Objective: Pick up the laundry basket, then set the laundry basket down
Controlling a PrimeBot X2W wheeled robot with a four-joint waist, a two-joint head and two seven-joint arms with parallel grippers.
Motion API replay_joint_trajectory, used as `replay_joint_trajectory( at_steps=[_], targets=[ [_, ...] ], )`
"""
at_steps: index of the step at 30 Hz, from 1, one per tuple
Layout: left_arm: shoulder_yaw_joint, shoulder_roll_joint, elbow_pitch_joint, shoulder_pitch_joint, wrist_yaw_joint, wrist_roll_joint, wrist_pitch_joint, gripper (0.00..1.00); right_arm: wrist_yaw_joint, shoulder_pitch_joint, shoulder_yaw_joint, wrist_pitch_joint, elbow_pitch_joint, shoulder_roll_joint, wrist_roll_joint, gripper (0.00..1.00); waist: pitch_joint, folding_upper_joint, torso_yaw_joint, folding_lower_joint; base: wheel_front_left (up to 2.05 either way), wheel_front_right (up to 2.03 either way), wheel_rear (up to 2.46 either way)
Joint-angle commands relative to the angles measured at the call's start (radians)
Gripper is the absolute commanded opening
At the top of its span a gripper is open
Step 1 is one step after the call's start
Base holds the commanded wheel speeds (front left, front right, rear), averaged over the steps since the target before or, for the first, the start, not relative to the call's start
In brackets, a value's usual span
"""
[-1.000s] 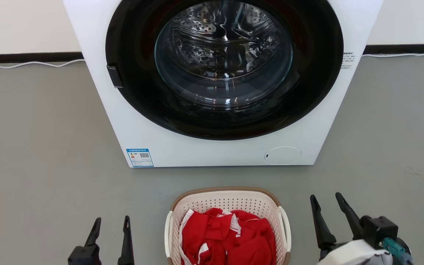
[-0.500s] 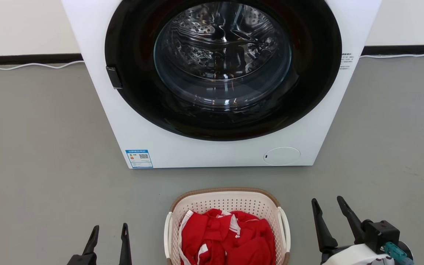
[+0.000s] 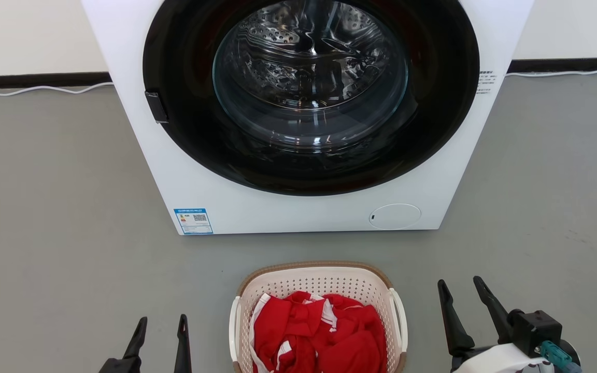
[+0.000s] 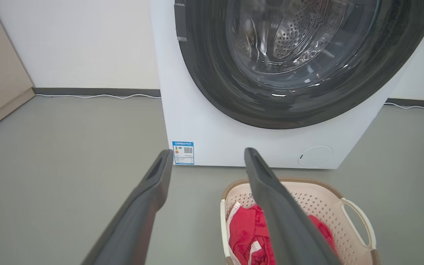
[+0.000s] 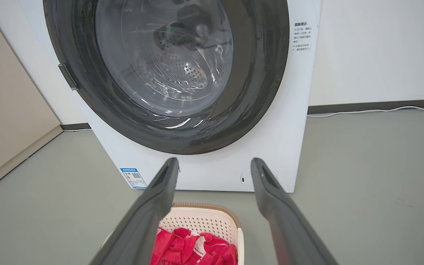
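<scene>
— Spot any change at the left gripper (image 3: pixel 164 317)?
— Yes: sinks lower toward the bottom edge of the head view and edges slightly rightward, closer to the laundry basket (image 3: pixel 319 284).
— And around the washing machine (image 3: pixel 288 212)?
— Drifts a touch leftward along with the whole head picture; looks like a small camera shift, not a move of things.

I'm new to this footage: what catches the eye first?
A big white washing machine with a dark round door stands at the top of the head view. Before it on the grey floor sits the laundry basket of red clothes, between the open left gripper and right gripper.
</scene>
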Motion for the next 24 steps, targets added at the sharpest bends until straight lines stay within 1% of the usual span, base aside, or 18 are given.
replay_joint_trajectory(
  at_steps=[1, 2, 3, 7, 9, 14, 18, 24],
  targets=[
    [0.028, 0.004, -0.026, -0.017, -0.009, -0.016, -0.009, 1.00, 0.002, -0.013, 0.019, -0.013, -0.022, -0.003, 0.006, 1.00, 0.000, 0.0000, 0.000, 0.0000, 0.00, 0.00, 0.00],
    [0.027, 0.004, -0.024, -0.018, -0.013, -0.019, -0.009, 1.00, 0.002, -0.014, 0.019, -0.013, -0.022, -0.003, 0.008, 1.00, 0.000, 0.0000, 0.001, 0.0000, 0.00, 0.00, 0.00],
    [-0.003, 0.000, 0.003, 0.000, -0.010, -0.013, 0.000, 0.00, 0.000, 0.000, 0.000, 0.000, 0.002, 0.000, 0.006, 0.00, 0.000, 0.0000, 0.001, 0.0000, 0.00, 0.00, 0.00],
    [-0.007, -0.008, 0.048, 0.011, -0.010, -0.013, 0.005, 0.00, 0.000, 0.021, 0.006, 0.002, 0.042, 0.009, 0.007, 0.00, 0.000, 0.0000, 0.001, 0.0000, 0.00, 0.00, 0.00],
    [-0.005, -0.007, 0.045, 0.010, -0.012, -0.036, 0.009, 0.00, 0.000, 0.023, 0.003, 0.006, 0.036, 0.008, 0.030, 0.00, 0.000, 0.0000, 0.001, 0.0000, 0.00, 0.00, 0.00],
    [0.004, -0.003, 0.042, 0.005, -0.018, -0.095, 0.020, 0.00, 0.000, 0.024, -0.004, 0.018, 0.028, 0.005, 0.086, 0.00, -0.004, 0.0000, 0.000, 0.0023, 0.00, 0.00, 0.00],
    [0.010, -0.001, 0.042, -0.001, -0.022, -0.142, 0.030, 0.00, 0.000, 0.022, -0.009, 0.028, 0.024, 0.003, 0.131, 0.00, -0.003, 0.0000, -0.001, 0.0002, 0.00, 0.00, 0.00],
    [0.020, 0.003, 0.042, -0.011, -0.030, -0.212, 0.044, 0.00, 0.000, 0.020, -0.019, 0.043, 0.016, 0.000, 0.199, 0.00, -0.004, 0.0000, -0.002, 0.0000, 0.00, 0.00, 0.00]
  ],
)
